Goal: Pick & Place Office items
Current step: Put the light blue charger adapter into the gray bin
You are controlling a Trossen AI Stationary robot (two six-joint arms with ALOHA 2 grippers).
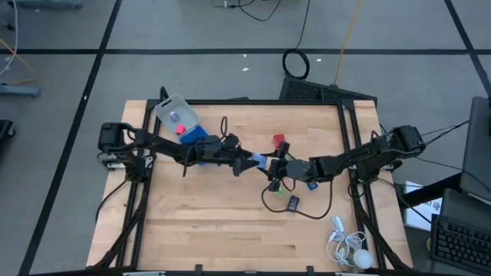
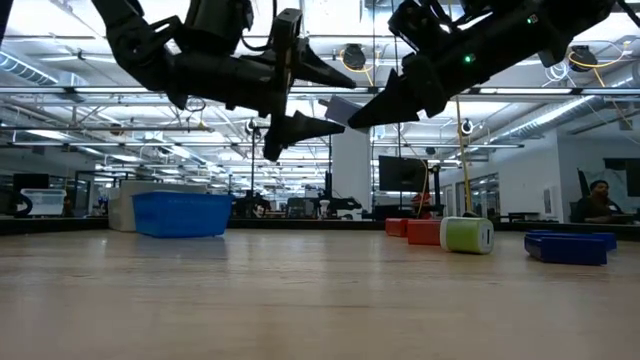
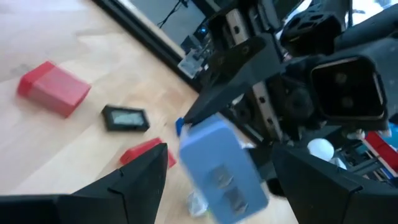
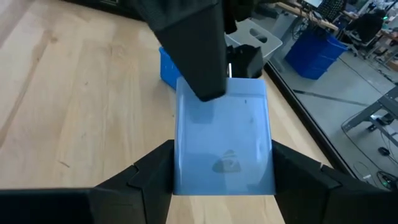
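Observation:
My right gripper (image 1: pixel 270 165) is shut on a pale blue block (image 4: pixel 224 137) and holds it in the air above the middle of the table. My left gripper (image 1: pixel 252 162) faces it from the left, open, with one finger (image 3: pixel 140 177) on each side of the block's free end (image 3: pixel 217 168), touching nothing. On the table lie a red block (image 3: pixel 53 89), a dark piece with a pale centre (image 3: pixel 126 118), a flat red piece (image 3: pixel 144 151), a green piece (image 2: pixel 467 235) and a blue piece (image 2: pixel 568 247). My right gripper pinches the pale blue block by its two long sides (image 4: pixel 186 174), at the end nearest the wrist, between its two fingers. The fingers come almost level from the table's right and lie along the block. The block sticks out toward my left gripper, clear of the table.
A grey plastic box (image 1: pixel 175 113) holding a red piece and a blue tray (image 1: pixel 196 138) stand at the far left. A white corded gadget (image 1: pixel 349 249) lies at the near right corner, and a dark cable (image 1: pixel 307 215) loops near the middle.

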